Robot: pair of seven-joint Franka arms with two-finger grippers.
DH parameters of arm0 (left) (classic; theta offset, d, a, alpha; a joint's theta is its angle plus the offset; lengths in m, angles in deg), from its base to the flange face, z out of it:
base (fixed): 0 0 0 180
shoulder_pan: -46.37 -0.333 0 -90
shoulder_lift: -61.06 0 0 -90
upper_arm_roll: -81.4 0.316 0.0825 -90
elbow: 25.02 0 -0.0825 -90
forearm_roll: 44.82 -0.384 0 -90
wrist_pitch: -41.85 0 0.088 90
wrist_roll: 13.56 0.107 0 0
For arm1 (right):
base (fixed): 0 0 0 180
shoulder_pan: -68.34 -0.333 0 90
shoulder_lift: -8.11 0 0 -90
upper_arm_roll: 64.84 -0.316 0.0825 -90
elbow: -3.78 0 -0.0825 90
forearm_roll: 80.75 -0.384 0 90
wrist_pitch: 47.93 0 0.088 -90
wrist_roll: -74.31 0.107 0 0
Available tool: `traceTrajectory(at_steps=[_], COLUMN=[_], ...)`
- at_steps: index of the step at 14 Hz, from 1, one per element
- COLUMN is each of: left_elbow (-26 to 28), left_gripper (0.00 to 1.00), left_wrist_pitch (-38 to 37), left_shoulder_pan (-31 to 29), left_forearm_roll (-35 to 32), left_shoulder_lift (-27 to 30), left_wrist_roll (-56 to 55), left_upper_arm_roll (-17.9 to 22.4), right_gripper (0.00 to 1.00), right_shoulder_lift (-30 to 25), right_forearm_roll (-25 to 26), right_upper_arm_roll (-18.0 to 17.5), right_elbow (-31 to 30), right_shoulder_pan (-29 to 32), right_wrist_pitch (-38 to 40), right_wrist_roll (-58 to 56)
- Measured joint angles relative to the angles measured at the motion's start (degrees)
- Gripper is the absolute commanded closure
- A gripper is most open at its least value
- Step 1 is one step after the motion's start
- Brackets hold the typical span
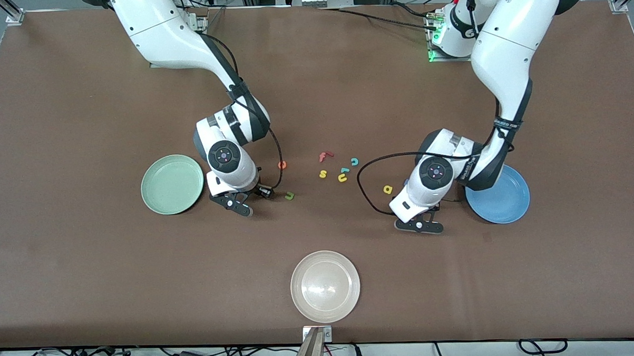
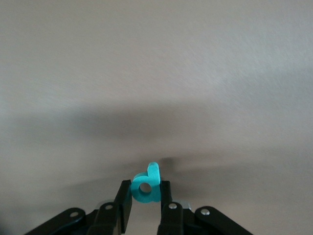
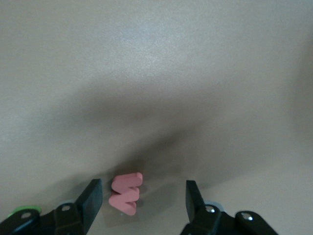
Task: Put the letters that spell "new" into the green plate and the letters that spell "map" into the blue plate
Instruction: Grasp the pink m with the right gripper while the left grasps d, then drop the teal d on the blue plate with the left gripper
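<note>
Letters lie scattered mid-worktop between the two arms: an orange "e" (image 1: 282,165), an olive-green "n" (image 1: 289,196), a yellow "a" (image 1: 387,189), and a little cluster of a red "f" (image 1: 324,156), a yellow "s" (image 1: 322,173), a teal "c" (image 1: 355,161) and a yellow u-shaped letter (image 1: 343,177). The teal "p" (image 2: 147,186) sits pinched between the fingers of the left hand (image 2: 145,205), which is clamped on it just beside the blue plate (image 1: 502,199). The salmon-red "w" (image 3: 125,193) lies flat on the brown worktop (image 1: 88,260) between the spread fingers of the right hand (image 3: 144,201), nearer one finger (image 3: 91,196) and not gripped, next to the green plate (image 1: 162,196). Both plates look bare. A whitish-beige plate (image 1: 325,286) rests nearer the front camera, well apart from the letters.
</note>
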Motion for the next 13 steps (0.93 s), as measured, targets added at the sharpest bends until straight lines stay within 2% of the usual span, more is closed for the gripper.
traceTrajectory(at_steps=[5, 8, 9, 10, 11, 12, 13], left_elbow=[-1.0, 0.2, 1.2, 2.5, 3.7, 4.7, 5.3], left_gripper=[0.84, 0.84, 0.81, 0.7, 0.41, 0.07, 0.0], left_wrist_pitch=[-14.7, -18.9, -18.8, -18.0, -16.9, -16.2, -15.9], left_shoulder_pan=[-7.8, -13.5, -15.4, -17.2, -18.3, -18.8, -18.8], left_forearm_roll=[0.0, 0.0, 0.0, 0.0, 0.0, 0.0, 0.0], left_shoulder_lift=[6.6, 7.9, 7.7, 7.5, 7.3, 7.0, 6.9], left_wrist_roll=[15.8, 23.2, 25.1, 26.6, 27.5, 27.7, 27.7], left_upper_arm_roll=[0.2, 0.2, 0.3, 0.3, 0.3, 0.2, 0.2], right_gripper=[0.31, 0.45, 0.53, 0.64, 0.74, 0.83, 0.86], right_shoulder_lift=[0.3, 0.5, 0.5, 0.5, 0.5, 0.5, 0.5], right_forearm_roll=[0.0, 0.0, -0.1, -0.1, -0.1, -0.1, -0.1], right_upper_arm_roll=[0.0, 0.0, 0.0, 0.0, 0.0, 0.0, 0.0], right_elbow=[0.0, 0.0, 0.1, 0.1, 0.2, 0.4, 0.5], right_shoulder_pan=[-0.1, -0.1, -0.1, -0.2, -0.2, -0.3, -0.4], right_wrist_pitch=[-0.1, -0.1, -0.3, -0.3, -0.4, -0.4, -0.4], right_wrist_roll=[0.4, 0.5, 0.5, 0.5, 0.5, 0.5, 0.5])
